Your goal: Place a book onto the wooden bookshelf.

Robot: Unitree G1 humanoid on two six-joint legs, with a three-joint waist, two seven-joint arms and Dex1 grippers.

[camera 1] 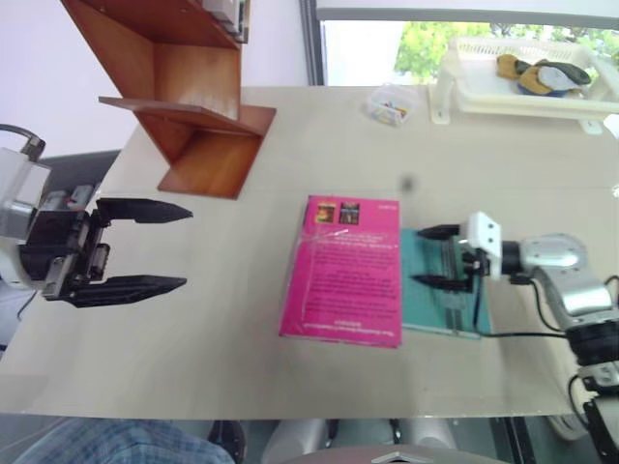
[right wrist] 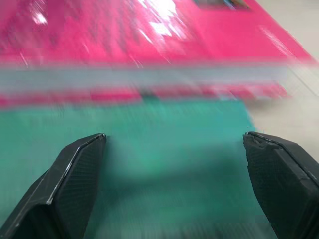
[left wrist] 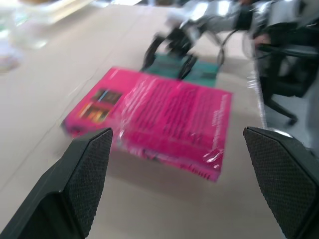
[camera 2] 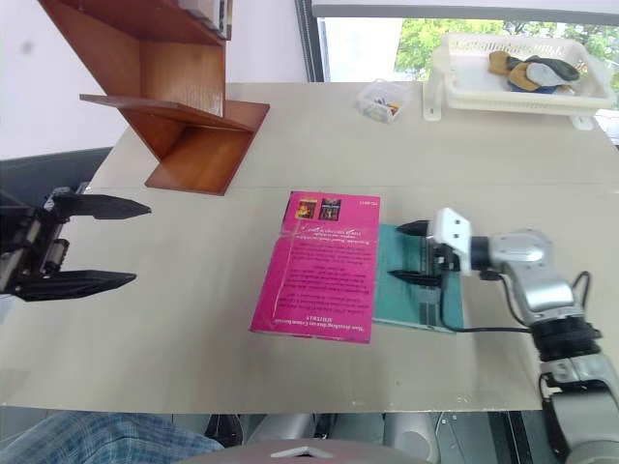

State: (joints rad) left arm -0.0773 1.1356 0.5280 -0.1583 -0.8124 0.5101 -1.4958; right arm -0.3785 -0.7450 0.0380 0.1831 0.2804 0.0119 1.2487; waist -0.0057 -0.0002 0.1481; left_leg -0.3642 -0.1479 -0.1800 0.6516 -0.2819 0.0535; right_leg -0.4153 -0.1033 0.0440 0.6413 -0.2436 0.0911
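You can see the pink book (camera 1: 343,272) lying flat near the middle of the tabletop (camera 1: 222,319), its one long side resting over a thinner teal book (camera 1: 440,290). Your right claw (camera 1: 437,257) is released, fingers spread above the teal book and pointing at the pink one, grasping nothing. Your left claw (camera 1: 145,247) is also released and empty over the tabletop's left edge, and the wooden bookshelf (camera 1: 189,106) stands at the far left corner.
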